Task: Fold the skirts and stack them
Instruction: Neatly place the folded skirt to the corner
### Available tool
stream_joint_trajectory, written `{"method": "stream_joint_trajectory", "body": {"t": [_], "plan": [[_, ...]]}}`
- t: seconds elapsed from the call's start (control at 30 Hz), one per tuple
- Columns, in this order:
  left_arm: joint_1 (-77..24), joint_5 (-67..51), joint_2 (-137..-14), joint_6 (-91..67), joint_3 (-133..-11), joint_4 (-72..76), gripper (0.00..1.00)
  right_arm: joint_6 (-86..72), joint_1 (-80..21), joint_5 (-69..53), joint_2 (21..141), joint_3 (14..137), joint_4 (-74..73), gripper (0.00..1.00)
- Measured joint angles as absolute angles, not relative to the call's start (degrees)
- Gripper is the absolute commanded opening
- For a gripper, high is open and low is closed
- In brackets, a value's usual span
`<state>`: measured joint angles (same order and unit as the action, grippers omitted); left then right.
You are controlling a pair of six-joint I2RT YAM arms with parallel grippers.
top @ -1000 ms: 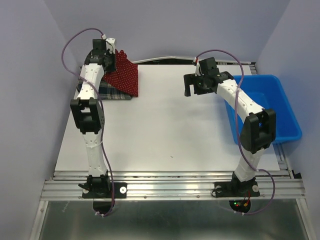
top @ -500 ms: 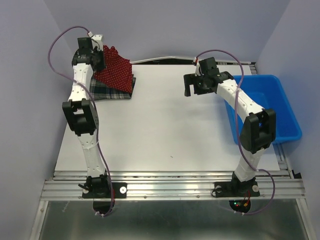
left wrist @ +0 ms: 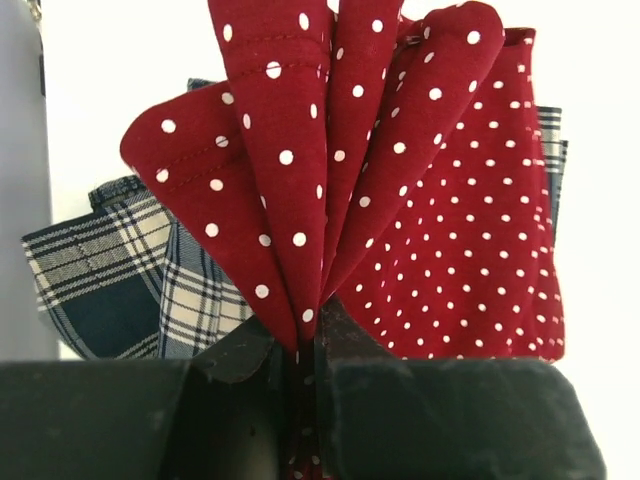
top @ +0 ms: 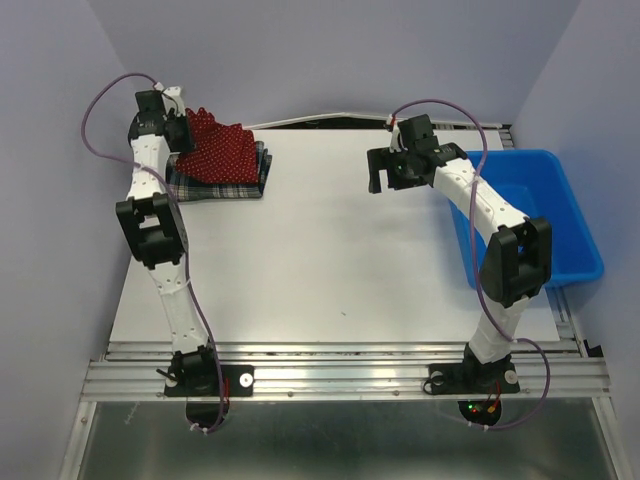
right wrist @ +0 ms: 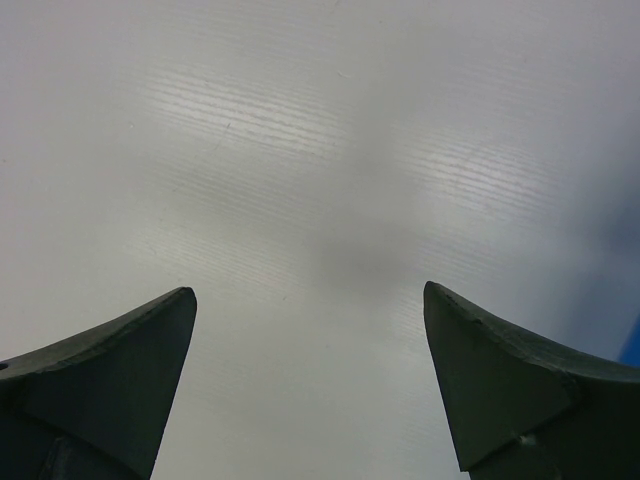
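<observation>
The red polka-dot skirt [top: 222,150] lies on top of the folded plaid skirt [top: 215,184] at the table's far left corner. My left gripper [top: 176,133] is shut on a bunched edge of the red skirt [left wrist: 400,200], whose folds fan out from between the jaws. The plaid skirt [left wrist: 110,280] shows beneath it on the left. My right gripper [top: 383,172] hangs open over the bare table at the far right of centre, its fingertips [right wrist: 140,340] wide apart with nothing between them.
A blue plastic bin [top: 540,215] stands at the table's right edge beside the right arm. The white table top [top: 330,260] stretches between the arms. Purple walls close in the left, back and right sides.
My left gripper has pulled the red skirt's edge leftward, laying the red skirt flatter over the plaid one. The right arm has not moved.
</observation>
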<state>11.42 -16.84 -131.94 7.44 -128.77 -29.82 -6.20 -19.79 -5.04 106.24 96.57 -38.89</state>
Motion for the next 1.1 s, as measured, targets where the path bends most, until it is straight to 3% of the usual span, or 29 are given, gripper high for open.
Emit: {"method": "stream_joint_trajectory", "body": {"t": [0.07, 0.1, 0.23, 0.37, 0.63, 0.7, 0.73, 0.8, 1.1], "plan": [[12.4, -18.04, -133.08, 6.52, -128.77, -29.19, 0.29, -6.2, -19.79, -5.02, 106.24, 96.57, -38.98, 1.0], [13.02, -18.57, -133.71, 5.98, -128.77, -29.04, 0.43, -6.17, -19.79, -5.02, 106.24, 96.57, -39.03, 1.0], [15.99, -19.64, -134.91, 5.17, -128.77, -28.86, 0.59, -5.85, -19.79, -4.97, 106.24, 96.57, -39.05, 1.0], [17.8, -18.81, -134.89, 6.15, -128.84, -28.88, 0.66, -5.72, -19.79, -4.93, 106.24, 96.57, -39.07, 1.0], [17.47, -14.33, -130.02, 10.02, -125.51, -29.65, 0.67, -4.62, -19.79, -3.68, 105.41, 96.57, -39.33, 1.0], [17.5, -13.19, -126.15, 11.44, -122.63, -29.5, 0.76, -4.05, -19.51, -3.38, 104.73, 96.55, -39.53, 1.0], [17.61, -12.84, -124.01, 12.25, -121.23, -29.32, 0.92, -3.81, -19.4, -3.4, 104.31, 96.55, -39.57, 1.0], [17.78, -12.1, -118.32, 14.09, -117.45, -28.91, 0.99, -3.36, -18.59, -4.01, 102.98, 96.12, -39.46, 1.0], [15.77, -8.71, -99.29, 20.8, -115.96, -31.66, 0.99, -3.05, -6.35, -10.63, 94.35, 88.47, -38.94, 1.0]]}}
